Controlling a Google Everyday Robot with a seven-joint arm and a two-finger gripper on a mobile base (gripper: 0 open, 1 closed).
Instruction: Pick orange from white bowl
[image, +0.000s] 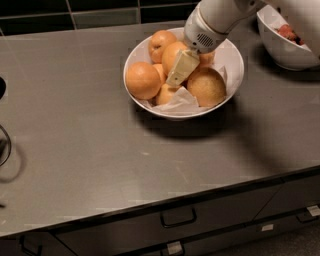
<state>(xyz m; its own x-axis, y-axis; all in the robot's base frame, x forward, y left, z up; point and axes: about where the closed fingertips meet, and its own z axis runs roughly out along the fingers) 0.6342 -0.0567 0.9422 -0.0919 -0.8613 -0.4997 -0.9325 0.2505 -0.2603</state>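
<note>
On a grey metal desk, a wide glossy white bowl holds several oranges. The round bright orange lies just left of the cream end effector, touching it; whether that is open cannot be told.

We found the gripper high in the bowl, oranges packed close around it; the counter in front lay open, a second bowl stood near.
</note>
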